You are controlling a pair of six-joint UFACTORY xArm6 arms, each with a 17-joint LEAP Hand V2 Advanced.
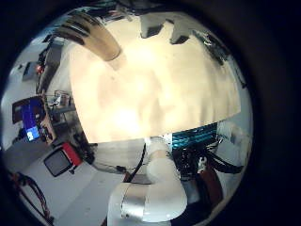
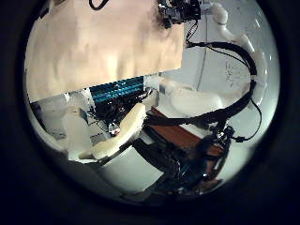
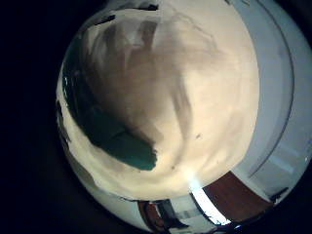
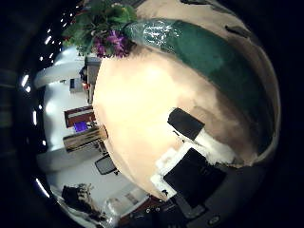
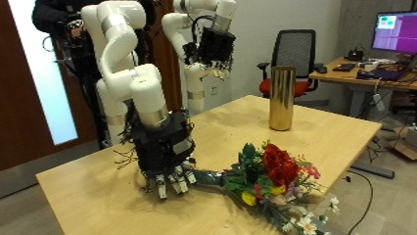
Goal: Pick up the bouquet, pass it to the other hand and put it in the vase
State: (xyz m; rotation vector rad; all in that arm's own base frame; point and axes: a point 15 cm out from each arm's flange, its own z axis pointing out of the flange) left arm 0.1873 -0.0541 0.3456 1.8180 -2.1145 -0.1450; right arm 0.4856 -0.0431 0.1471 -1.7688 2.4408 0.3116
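Note:
In the outside view the bouquet (image 5: 267, 176) of red, yellow and pink flowers in green wrap lies on the wooden table (image 5: 117, 181), near its front edge. My right hand (image 5: 165, 155) is lowered to the table at the bouquet's stem end, with its fingers (image 5: 172, 182) pointing down beside the stems and open. The right thumb side palm view shows the green wrap (image 4: 204, 52) and the blooms (image 4: 109, 33) lying on the table. The wrap also shows in the right little finger side palm view (image 3: 122, 146). A tall gold vase (image 5: 280, 98) stands upright at the table's far side. My left hand (image 5: 209, 44) hangs high, open and empty.
An office chair (image 5: 299, 54) and a desk with a monitor (image 5: 393, 32) stand behind the table. The left thumb side palm view looks down on the table (image 2: 94, 47) and on my right arm (image 2: 117, 136). Bare tabletop lies between the bouquet and the vase.

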